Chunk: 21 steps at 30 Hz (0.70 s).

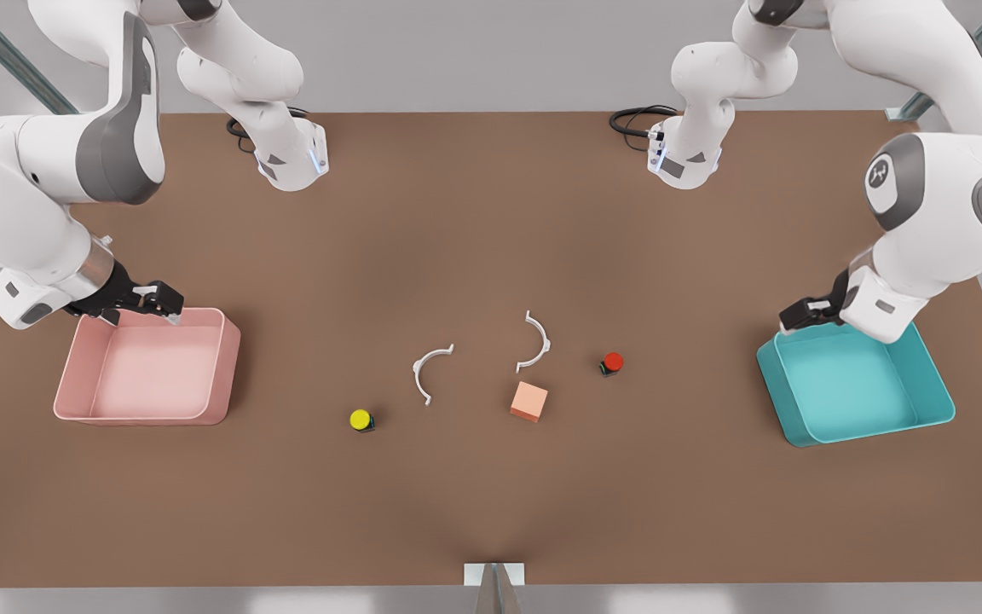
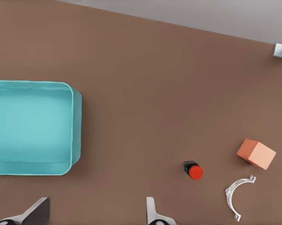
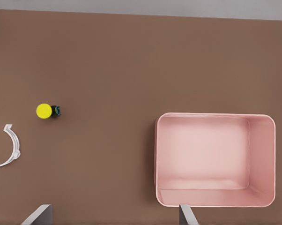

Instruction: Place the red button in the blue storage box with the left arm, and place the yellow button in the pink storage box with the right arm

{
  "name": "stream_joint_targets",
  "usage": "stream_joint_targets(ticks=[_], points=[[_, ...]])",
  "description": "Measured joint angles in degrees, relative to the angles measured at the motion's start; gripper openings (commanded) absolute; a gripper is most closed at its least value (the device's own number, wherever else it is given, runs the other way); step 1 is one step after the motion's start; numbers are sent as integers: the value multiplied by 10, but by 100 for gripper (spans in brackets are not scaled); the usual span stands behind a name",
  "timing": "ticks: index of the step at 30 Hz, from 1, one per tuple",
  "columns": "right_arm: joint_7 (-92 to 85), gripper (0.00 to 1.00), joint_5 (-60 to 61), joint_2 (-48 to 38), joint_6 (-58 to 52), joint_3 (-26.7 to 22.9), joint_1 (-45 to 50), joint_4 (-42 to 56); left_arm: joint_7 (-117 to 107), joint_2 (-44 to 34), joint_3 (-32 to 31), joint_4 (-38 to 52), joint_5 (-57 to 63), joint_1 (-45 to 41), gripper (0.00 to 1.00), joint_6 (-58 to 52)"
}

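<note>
- The right gripper (image 1: 158, 304) hangs over the far rim of the pink storage box (image 1: 227, 358) at the front view's left — its fingers (image 3: 41, 213) stand spread apart, grasping nothing.
- The pink storage box is a smooth rectangular tub with rounded corners, nothing inside.
- The yellow button (image 1: 361, 419) — a round glossy cap on a small dark base — lies on the matte brown table (image 1: 491, 213), well apart from the pink box.
- Two thin white curved clips (image 1: 431, 370) (image 1: 535, 342) lie near the middle, with a plain salmon cube (image 1: 529, 401) just beside the second.
- The red button (image 1: 613, 362), same shape as the yellow one, lies past the cube, well apart from the blue storage box (image 1: 934, 401).
- The blue storage box is a smooth teal tub, also bare inside.
- The left gripper (image 1: 802, 311) hangs over its far corner, fingers (image 2: 152, 213) released and wide.
</note>
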Motion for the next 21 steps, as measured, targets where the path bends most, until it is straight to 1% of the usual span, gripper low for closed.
stream_joint_targets(ticks=[2,4,6,7,9,10,11,12,13,14,16,21], points=[[0,100,0,0,0,0,0,0,9,6,-1,1,1,-8,100,1],[0,100,0,3,2,6,-3,0,17,37,0,4,2,-68,100,3],[0,100,-1,16,9,55,-17,0,17,80,-1,1,1,-146,100,22],[0,100,-3,42,21,84,-7,0,14,104,-1,-6,0,-169,100,39],[1,100,-15,104,59,108,49,-1,6,124,-1,-74,0,-185,100,96],[1,100,-23,142,83,110,79,-1,2,128,-1,-115,-1,-187,100,134],[3,100,-32,188,108,95,118,8,-2,130,-1,-150,-1,-187,100,174],[6,100,-43,263,118,75,161,85,-6,132,-1,-180,-1,-188,100,212],[9,100,-51,336,117,76,180,177,-9,133,-1,-205,-2,-188,100,249],[12,100,-59,380,117,79,184,229,-14,134,-1,-228,-2,-191,100,283],[17,100,-72,416,120,82,181,265,-21,146,-1,-251,-3,-195,100,343],[29,100,-89,423,140,111,148,214,-37,168,-1,-259,-14,-199,100,435]])
